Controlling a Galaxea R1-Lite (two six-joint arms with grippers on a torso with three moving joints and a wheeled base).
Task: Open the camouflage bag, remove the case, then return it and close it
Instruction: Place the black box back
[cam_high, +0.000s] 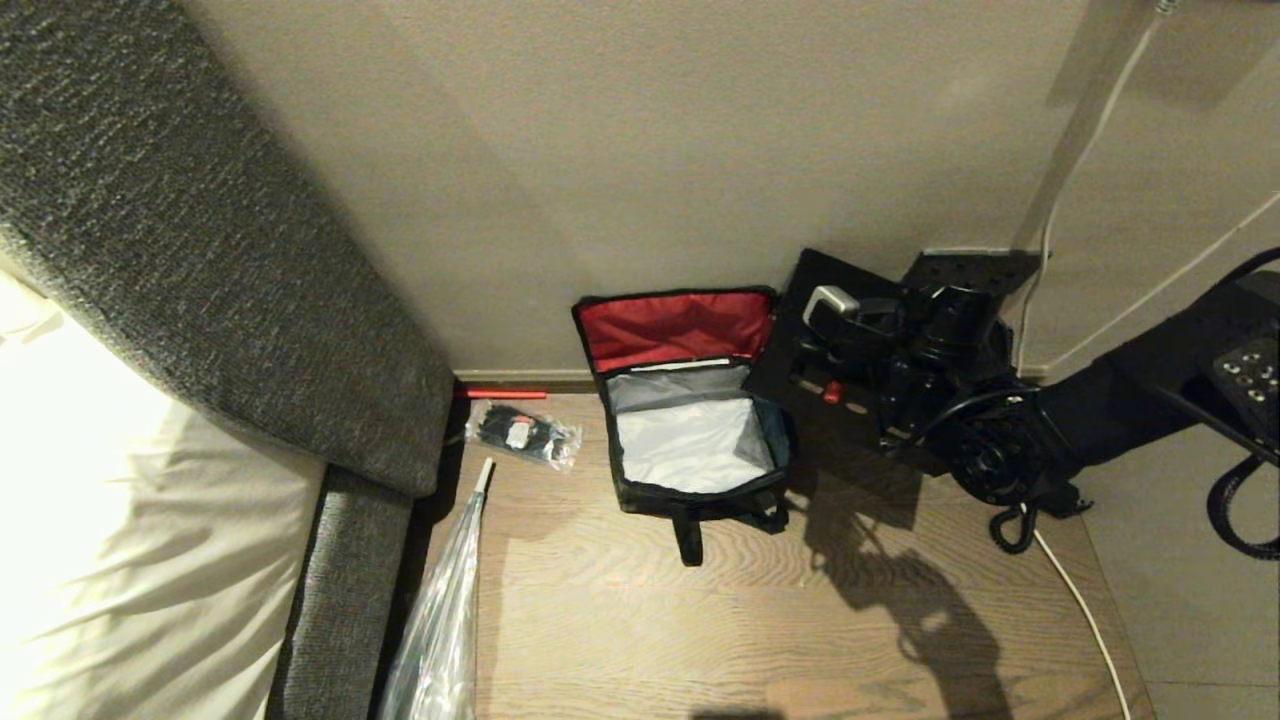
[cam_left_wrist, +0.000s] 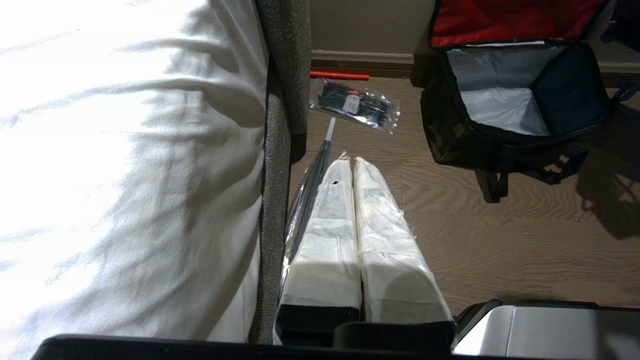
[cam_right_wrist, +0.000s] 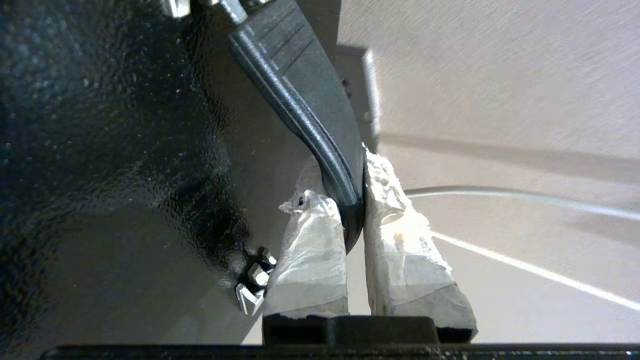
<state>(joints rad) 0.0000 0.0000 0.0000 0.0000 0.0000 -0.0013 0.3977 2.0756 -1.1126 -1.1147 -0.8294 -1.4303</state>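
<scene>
Head view shows the camouflage bag (cam_high: 693, 415) sitting open on the wooden floor (cam_high: 760, 620), red-lined lid flipped back against the wall (cam_high: 640, 150) so the pale silver inside is fully exposed and empty. That's why the case (cam_high: 800, 340) is out: I've got it up in the air just to the right of the bag, held by my right gripper (cam_high: 850, 325).

In the right wrist view you can see how. My right jaws are clamped on the case's handle (cam_right_wrist: 320, 125), the dark curved strap pinched between the two taped fingers (cam_right_wrist: 310, 250), with the black body of the case hanging beside them. Grabbing the handle makes sense to me, since the body looks too wide to pinch.

My left gripper (cam_left_wrist: 352, 215) is parked off to the side near the bed (cam_left_wrist: 125, 150), jaws together and holding nothing. Beyond its tips lie a clear packet (cam_left_wrist: 357, 104) of black items and a wrapped umbrella (cam_left_wrist: 312, 175), both untouched.

My guess is the removal step is basically done, and the next bit is lining the case over the opening and lowering it in. The fit looks snug, so a tilted case could catch on the rim.
</scene>
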